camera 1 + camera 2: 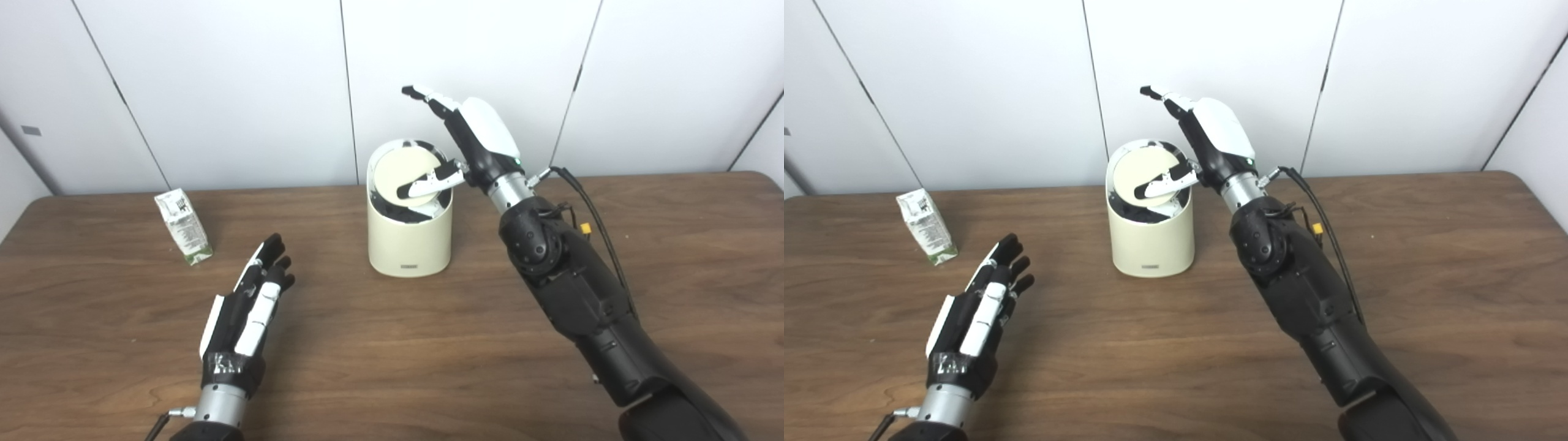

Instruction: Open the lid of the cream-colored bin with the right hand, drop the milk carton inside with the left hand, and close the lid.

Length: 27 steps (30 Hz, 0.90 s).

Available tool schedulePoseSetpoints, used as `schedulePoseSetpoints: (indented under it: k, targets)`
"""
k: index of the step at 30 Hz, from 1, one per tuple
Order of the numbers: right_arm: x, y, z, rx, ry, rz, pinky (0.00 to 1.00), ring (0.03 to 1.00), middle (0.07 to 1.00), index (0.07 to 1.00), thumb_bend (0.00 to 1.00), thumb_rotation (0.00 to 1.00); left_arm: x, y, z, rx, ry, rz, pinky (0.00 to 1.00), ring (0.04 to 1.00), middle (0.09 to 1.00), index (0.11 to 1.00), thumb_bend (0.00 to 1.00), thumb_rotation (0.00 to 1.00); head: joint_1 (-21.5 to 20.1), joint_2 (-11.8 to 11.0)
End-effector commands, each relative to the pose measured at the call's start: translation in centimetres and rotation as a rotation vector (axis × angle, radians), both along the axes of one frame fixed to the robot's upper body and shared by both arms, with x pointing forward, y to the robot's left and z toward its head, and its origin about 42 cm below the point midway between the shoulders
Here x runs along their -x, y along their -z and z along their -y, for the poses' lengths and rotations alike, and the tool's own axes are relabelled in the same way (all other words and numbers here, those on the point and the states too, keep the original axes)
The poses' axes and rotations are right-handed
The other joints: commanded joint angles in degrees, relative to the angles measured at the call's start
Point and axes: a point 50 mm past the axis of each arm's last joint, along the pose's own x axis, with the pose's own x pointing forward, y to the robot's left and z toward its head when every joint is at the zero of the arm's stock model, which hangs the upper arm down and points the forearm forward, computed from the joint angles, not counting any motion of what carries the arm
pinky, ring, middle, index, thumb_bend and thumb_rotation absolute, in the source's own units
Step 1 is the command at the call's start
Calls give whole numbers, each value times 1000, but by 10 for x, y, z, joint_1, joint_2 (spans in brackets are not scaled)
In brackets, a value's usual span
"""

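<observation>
Lid (405, 173) of the cream-colored bin (409, 245) lies shut at the middle of the table (429, 367), a glossy rim showing around it, as I press my right hand (474, 138) against it from the right. The thumb (429, 182) lies across the lid's face and looks to be touching it; the other fingers (422, 93) are held close together and raised above the bin's back rim, holding nothing. I judge the opening step under way but not finished: the lid is still shut, with no gap at the near edge. To do it well I would push down on one side of the disc, away from its pivot line, keeping the thumb from sliding toward the centre, and hold the lid steady once it stands steep enough. Pressure should go straight down so the light bin does not skid or tip. The milk carton (184, 226) stands upright well to the left of the bin, near the table's far edge. My left hand (248, 306) rests near it but apart from it, fingers straight and close together, empty, pointing forward and slightly to the right, ready for the pick-up once the opening is held.
</observation>
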Motion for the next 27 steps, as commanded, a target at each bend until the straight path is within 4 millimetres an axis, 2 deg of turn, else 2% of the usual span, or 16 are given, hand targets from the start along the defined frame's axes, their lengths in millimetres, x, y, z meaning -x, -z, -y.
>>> schedulePoseSetpoints:
  k: [1, 5, 8, 13, 18, 23, 27]
  targets:
    - [-5, -11, 6, -25, 12, 23, 822, 859, 861, 856, 988, 106, 0, -16, 0, -5, 8, 84, 925, 955, 968, 982, 681, 687, 0, 0]
    - [-4, -7, 8, -164, 3, -38, 814, 857, 848, 850, 964, 146, 0, -16, 0, -2, 10, 84, 931, 956, 970, 982, 675, 679, -1, 0]
    - [0, -7, 8, -313, 18, -100, 829, 863, 842, 844, 842, 293, 1, -17, 0, -10, 11, 84, 925, 956, 968, 981, 674, 687, -1, 1]
    - [12, -13, 11, -472, 53, -189, 740, 833, 847, 845, 678, 488, 1, -16, 0, -13, 11, 81, 921, 952, 965, 979, 672, 690, -2, 0]
    - [19, -15, 17, -542, 72, -241, 751, 835, 858, 843, 617, 556, 0, -14, -1, -15, 11, 77, 921, 950, 962, 978, 667, 683, -2, -1]
    - [25, -11, 25, -582, 64, -266, 822, 876, 878, 847, 581, 529, 1, -14, 0, 1, 12, 74, 922, 949, 962, 978, 679, 662, -2, -1]
    - [34, -5, 32, -604, 58, -271, 790, 866, 874, 845, 578, 544, 1, -14, 1, 5, 9, 70, 921, 949, 963, 979, 684, 654, -2, -1]
